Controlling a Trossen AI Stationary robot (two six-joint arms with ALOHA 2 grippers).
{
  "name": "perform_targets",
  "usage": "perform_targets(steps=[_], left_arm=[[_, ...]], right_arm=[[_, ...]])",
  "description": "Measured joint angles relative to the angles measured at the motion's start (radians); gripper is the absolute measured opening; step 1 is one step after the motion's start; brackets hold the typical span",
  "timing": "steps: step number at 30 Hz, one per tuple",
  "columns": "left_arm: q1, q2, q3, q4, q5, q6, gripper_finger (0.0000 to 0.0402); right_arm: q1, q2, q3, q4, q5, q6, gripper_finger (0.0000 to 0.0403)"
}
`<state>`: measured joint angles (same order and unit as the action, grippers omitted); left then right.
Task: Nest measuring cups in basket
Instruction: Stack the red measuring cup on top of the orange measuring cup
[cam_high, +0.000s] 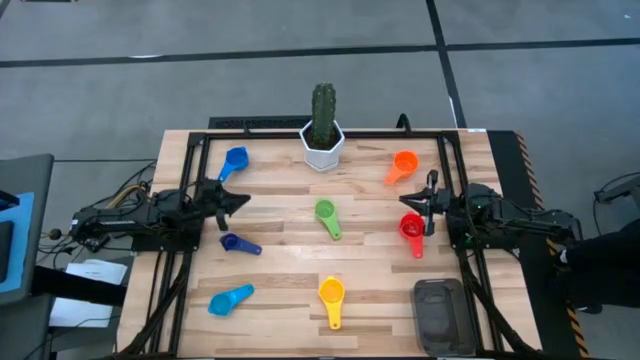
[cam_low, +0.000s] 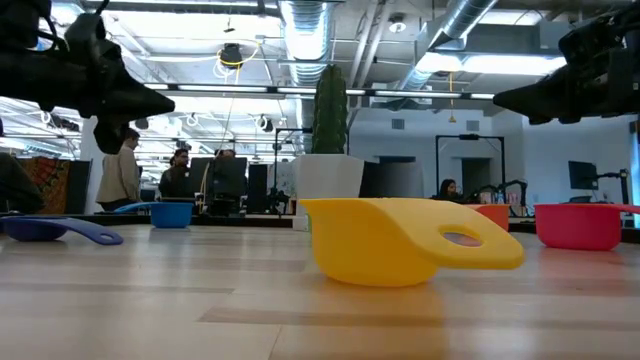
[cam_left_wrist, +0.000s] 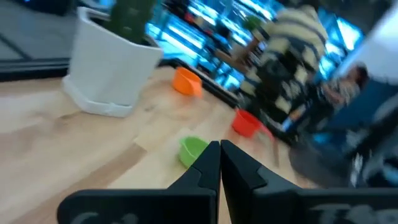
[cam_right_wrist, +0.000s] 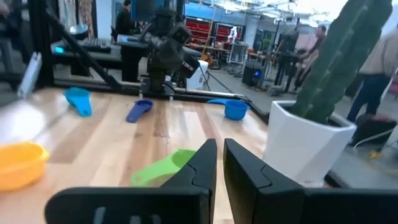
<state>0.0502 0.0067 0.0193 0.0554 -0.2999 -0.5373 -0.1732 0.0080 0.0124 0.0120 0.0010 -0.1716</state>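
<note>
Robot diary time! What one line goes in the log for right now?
stage: not started | left gripper: shut, empty | right gripper: slightly open, empty, beside red cup | basket: empty | cups in basket: none

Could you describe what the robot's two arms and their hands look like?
Both arms are dark, nearly black, built of jointed segments with cables trailing along them. The left hand and right hand each end in two slim dark fingers with angular, tapering tips. No markings are legible.

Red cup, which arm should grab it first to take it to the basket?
Right. The right gripper hovers beside the red cup, and the basket lies on that side too.
</note>
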Motion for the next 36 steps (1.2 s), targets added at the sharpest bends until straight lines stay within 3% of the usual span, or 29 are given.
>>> perform_targets(steps=[3,8,11,16,19,27,32,36], left_arm=[[0.000,0.000,0.000,0.006,-0.075,-0.069,0.0000],[0.000,0.000,0.000,0.007,-0.090,-0.104,0.0000],[0.000,0.000,0.000,0.020,-0.102,-0.114,0.0000],[0.000,0.000,0.000,0.026,-0.164,-0.126,0.0000],[0.014,0.000,0.000,0.025,-0.198,-0.165,0.0007],[0.090,0.000,0.000,0.022,-0.205,-0.234,0.0092],[0.153,0.022,0.058,-0.001,-0.203,-0.219,0.0140],[0.199,0.101,0.161,-0.030,-0.186,-0.144,0.0154]], right_arm=[[0.001,0.000,0.000,0.000,0.000,-0.017,0.0054],[0.001,0.000,-0.001,0.087,-0.003,0.020,0.0054],[0.001,-0.001,-0.001,0.186,0.017,0.221,0.0054],[-0.015,0.000,-0.001,0.218,0.205,0.629,0.0054],[-0.029,0.000,-0.001,0.204,0.274,0.736,0.0054],[-0.051,0.000,-0.001,0.212,0.322,1.120,0.0054],[-0.059,0.000,-0.001,0.206,0.320,1.142,0.0054],[-0.059,0.000,-0.001,0.206,0.320,1.110,0.0054]])
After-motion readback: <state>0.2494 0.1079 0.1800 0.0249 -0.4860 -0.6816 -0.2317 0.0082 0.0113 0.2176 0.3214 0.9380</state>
